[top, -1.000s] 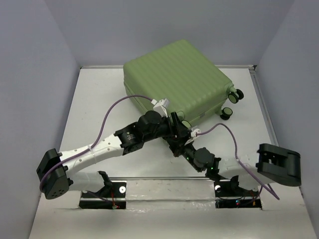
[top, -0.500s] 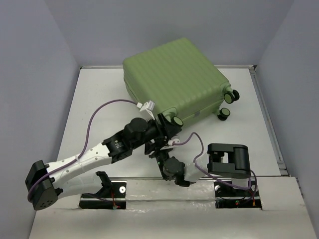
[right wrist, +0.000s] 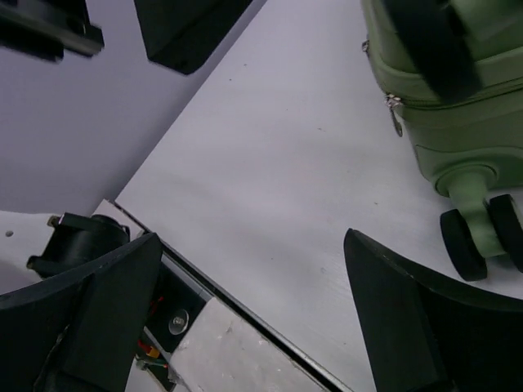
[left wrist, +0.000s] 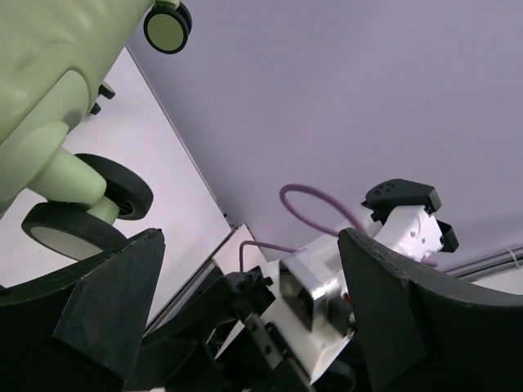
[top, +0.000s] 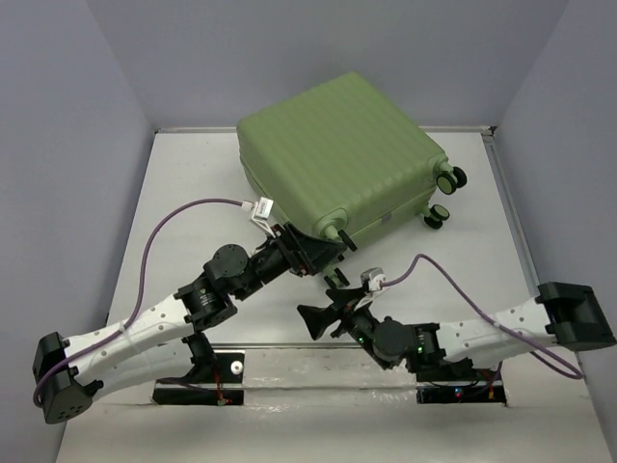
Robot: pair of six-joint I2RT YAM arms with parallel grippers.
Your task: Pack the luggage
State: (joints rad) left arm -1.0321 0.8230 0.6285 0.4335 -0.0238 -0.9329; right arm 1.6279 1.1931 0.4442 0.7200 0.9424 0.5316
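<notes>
The luggage (top: 337, 154), a light-green ribbed hard-shell suitcase, lies closed and flat at the back middle of the table. Black wheels with green hubs (top: 446, 179) stick out at its right side. My left gripper (top: 316, 252) is open just in front of its near corner wheel (top: 339, 234) and holds nothing. In the left wrist view the luggage (left wrist: 37, 73) and a wheel pair (left wrist: 98, 200) fill the upper left beside the open left gripper (left wrist: 249, 306). My right gripper (top: 318, 322) is open, well above the table, pointing left. The luggage (right wrist: 458, 106) sits to the upper right of the open right gripper (right wrist: 253, 306).
Grey walls enclose the white table (top: 183, 193) on three sides. A metal strip (top: 318, 362) with the arm bases runs along the near edge. Purple cables (top: 169, 222) loop off both wrists. The two grippers are close to each other.
Both grippers have opened wide. The left gripper has risen by the luggage's near corner, and the right gripper has drawn back from it toward the near edge; the right gripper now points left, well above the table.
</notes>
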